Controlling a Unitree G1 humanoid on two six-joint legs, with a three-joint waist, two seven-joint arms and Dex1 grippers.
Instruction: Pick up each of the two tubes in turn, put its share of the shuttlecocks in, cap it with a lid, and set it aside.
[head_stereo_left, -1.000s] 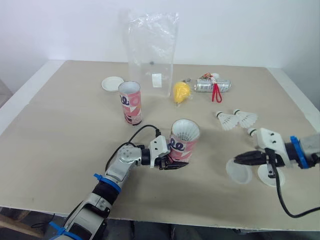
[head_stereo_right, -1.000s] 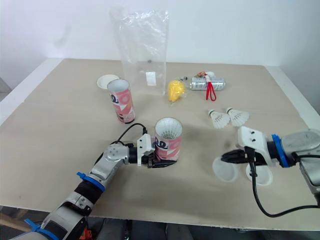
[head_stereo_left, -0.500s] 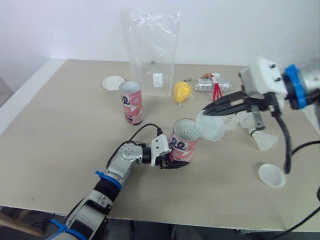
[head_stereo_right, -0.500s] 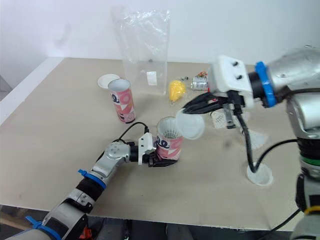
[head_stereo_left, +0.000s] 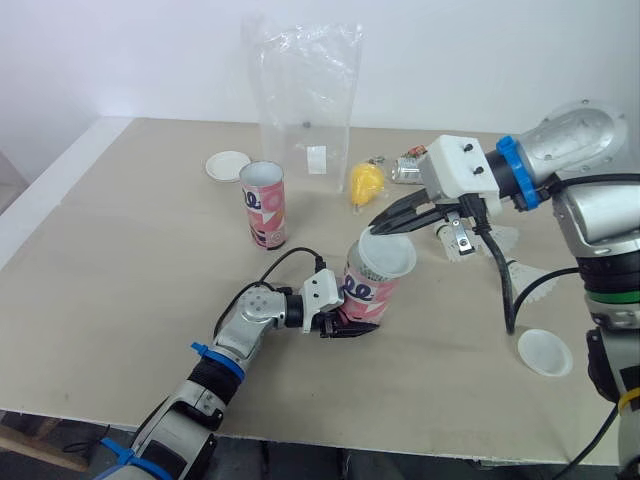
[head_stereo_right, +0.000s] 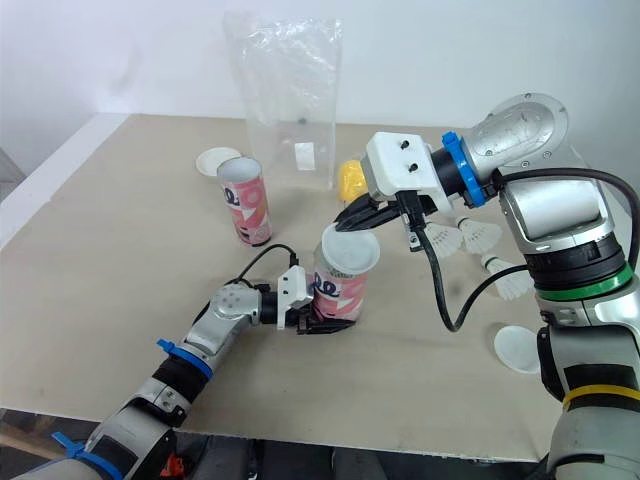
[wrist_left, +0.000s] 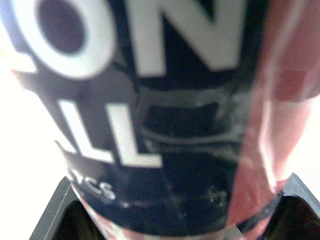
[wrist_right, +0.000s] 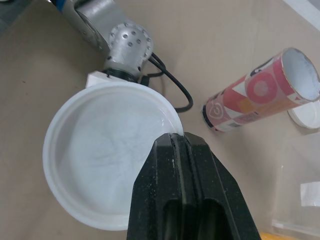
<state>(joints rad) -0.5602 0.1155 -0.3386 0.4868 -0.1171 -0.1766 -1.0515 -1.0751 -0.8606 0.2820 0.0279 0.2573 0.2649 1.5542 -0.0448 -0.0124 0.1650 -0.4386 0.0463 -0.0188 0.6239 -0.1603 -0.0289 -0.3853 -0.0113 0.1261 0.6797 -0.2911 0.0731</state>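
Observation:
A pink tube (head_stereo_left: 366, 293) stands at the table's front middle, and my left gripper (head_stereo_left: 350, 325) is shut on its lower part; the tube's printed wall (wrist_left: 160, 115) is close up in the left wrist view. My right gripper (head_stereo_left: 384, 226) is shut on the rim of a white lid (head_stereo_left: 387, 255), holding it over this tube's mouth and covering the shuttlecocks inside. I cannot tell whether the lid (wrist_right: 105, 172) is seated. A second pink tube (head_stereo_left: 264, 205) stands open farther back to the left. Three loose shuttlecocks (head_stereo_left: 462, 243) lie to the right.
A tall clear plastic bag (head_stereo_left: 303, 110) stands at the back, with a yellow object (head_stereo_left: 363, 184) and a can (head_stereo_left: 408, 171) beside it. One white lid (head_stereo_left: 227, 166) lies at the back left, another lid (head_stereo_left: 545, 352) at the front right.
My right gripper lifted a lid off the table at the front right and carried it left and up to the held tube's mouth. The left gripper and its tube stayed put.

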